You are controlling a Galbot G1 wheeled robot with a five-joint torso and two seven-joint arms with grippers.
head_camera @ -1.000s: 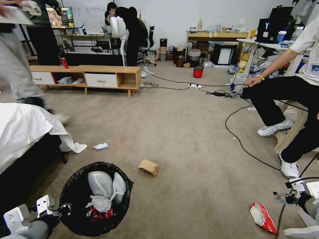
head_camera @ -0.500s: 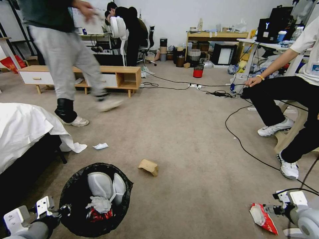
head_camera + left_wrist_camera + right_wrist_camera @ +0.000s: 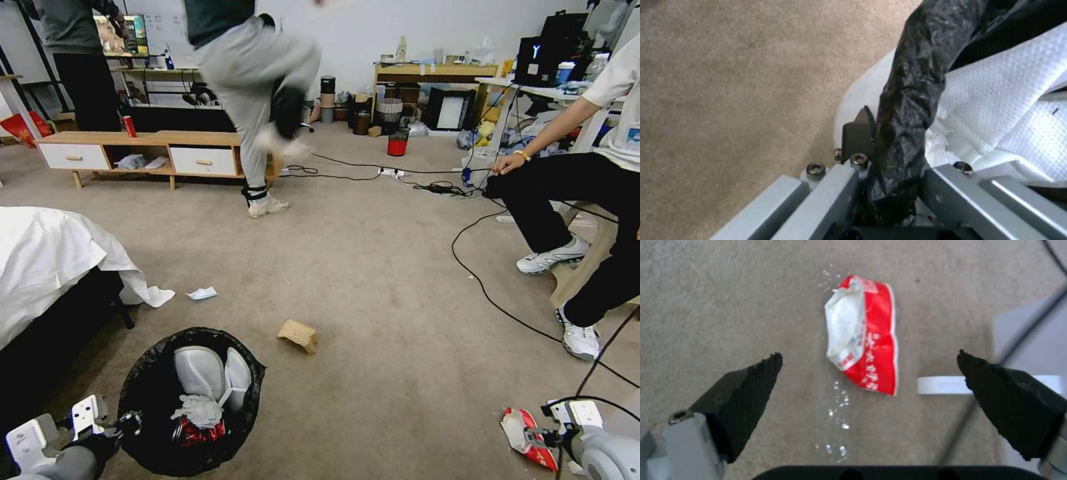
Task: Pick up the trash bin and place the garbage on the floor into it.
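Your left gripper (image 3: pixel 127 421) is clamping the trash bin (image 3: pixel 190 400) rim by the white sheet (image 3: pixel 53 260); cardboard piece (image 3: pixel 298 335) is lying mid-carpet. Right gripper (image 3: pixel 869 368) is hanging spread wide over the snack bag (image 3: pixel 862 338), black cable (image 3: pixel 493 300) running close by.

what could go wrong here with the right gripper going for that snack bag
1. The snack bag lies flat on the carpet between the open right gripper; closing too high may miss it or only crease it.
2. A black cable runs beside one finger and might snag.
3. The left gripper holds the trash bin only by its rim and black bag, so the bin may tilt or slip.
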